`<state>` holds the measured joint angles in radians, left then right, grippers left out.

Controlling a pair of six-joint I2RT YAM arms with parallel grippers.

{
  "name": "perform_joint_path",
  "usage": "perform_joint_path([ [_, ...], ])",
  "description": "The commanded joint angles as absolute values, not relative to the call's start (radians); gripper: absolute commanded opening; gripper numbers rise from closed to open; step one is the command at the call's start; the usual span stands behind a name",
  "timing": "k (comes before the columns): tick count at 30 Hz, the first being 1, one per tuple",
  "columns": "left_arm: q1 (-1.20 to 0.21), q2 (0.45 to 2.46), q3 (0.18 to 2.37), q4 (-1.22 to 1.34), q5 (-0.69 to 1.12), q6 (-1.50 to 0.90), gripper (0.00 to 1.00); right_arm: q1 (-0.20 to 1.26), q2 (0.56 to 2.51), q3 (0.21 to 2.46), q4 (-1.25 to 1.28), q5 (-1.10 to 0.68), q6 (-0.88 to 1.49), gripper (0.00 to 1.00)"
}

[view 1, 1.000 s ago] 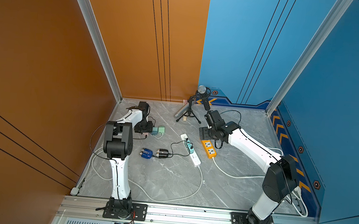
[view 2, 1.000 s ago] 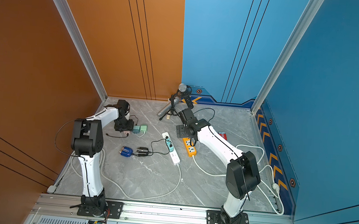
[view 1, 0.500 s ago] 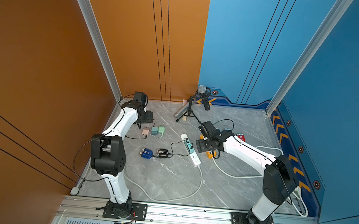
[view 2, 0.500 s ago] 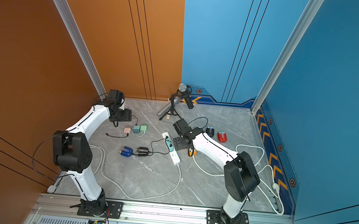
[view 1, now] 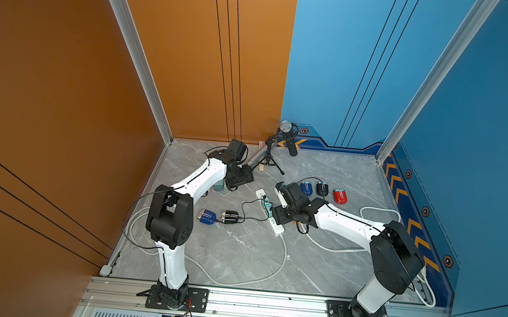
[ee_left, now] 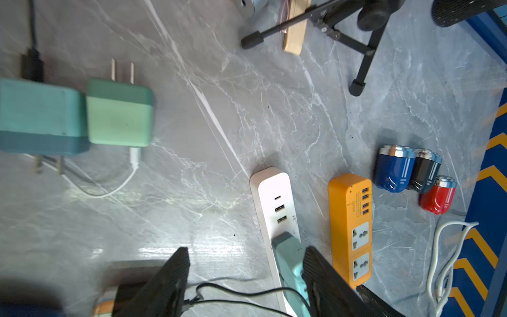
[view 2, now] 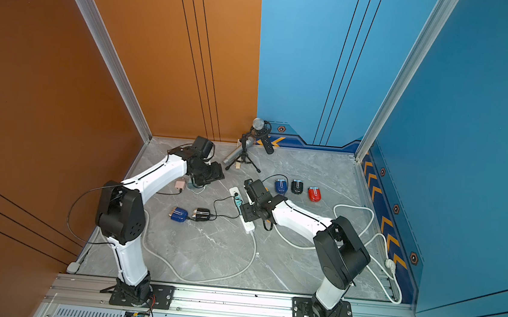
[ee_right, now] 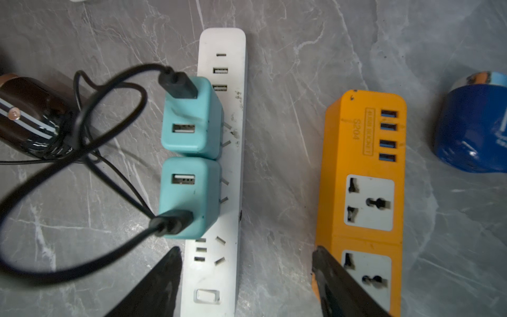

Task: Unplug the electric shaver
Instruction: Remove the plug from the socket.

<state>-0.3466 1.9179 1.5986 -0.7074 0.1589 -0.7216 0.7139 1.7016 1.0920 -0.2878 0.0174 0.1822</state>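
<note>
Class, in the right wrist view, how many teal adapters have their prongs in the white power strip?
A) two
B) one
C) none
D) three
A: one teal adapter and a second teal adapter stand side by side, prongs in the white power strip.

Logged grey marbled tabletop (view 1: pixel 238 252). Found lying on it: white power strip (ee_right: pixel 216 263) parallel to orange power strip (ee_right: pixel 362 153), apart; corded black shaver (view 1: pixel 230 217) just beside blue shaver (view 1: pixel 207 217); second blue shaver (view 1: pixel 306 188), second black shaver (view 1: pixel 322 188) and red shaver (view 1: pixel 340 195) in a row; pale green adapter (ee_left: pixel 119 112) just beside teal adapter (ee_left: pixel 41 115); microphone tripod (view 1: pixel 269 160) standing near back edge.
</note>
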Motion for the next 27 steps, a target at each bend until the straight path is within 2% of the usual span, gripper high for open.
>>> perform_joint_path([
  [1,-0.363,1.972,1.646,-0.730,0.218,-0.895,0.68,0.709,1.689,1.044,-0.155,-0.040,0.167,0.75],
  [13,-0.403,2.010,1.675,-0.732,0.142,-1.073,0.69,0.709,1.765,1.024,0.003,-0.125,0.196,0.66],
  [15,-0.405,2.021,1.684,-0.732,0.150,-1.086,0.72,0.709,1.778,1.025,0.002,-0.107,0.197,0.64],
  [16,-0.404,2.030,1.687,-0.734,0.161,-1.097,0.77,0.709,1.784,1.025,0.003,-0.106,0.197,0.62],
  [21,-0.406,2.049,1.687,-0.735,0.177,-1.121,0.78,0.709,1.786,1.012,0.022,-0.064,0.198,0.53],
  [27,-0.409,2.063,1.700,-0.735,0.176,-1.132,0.77,0.715,1.788,1.003,0.025,-0.016,0.202,0.48],
])
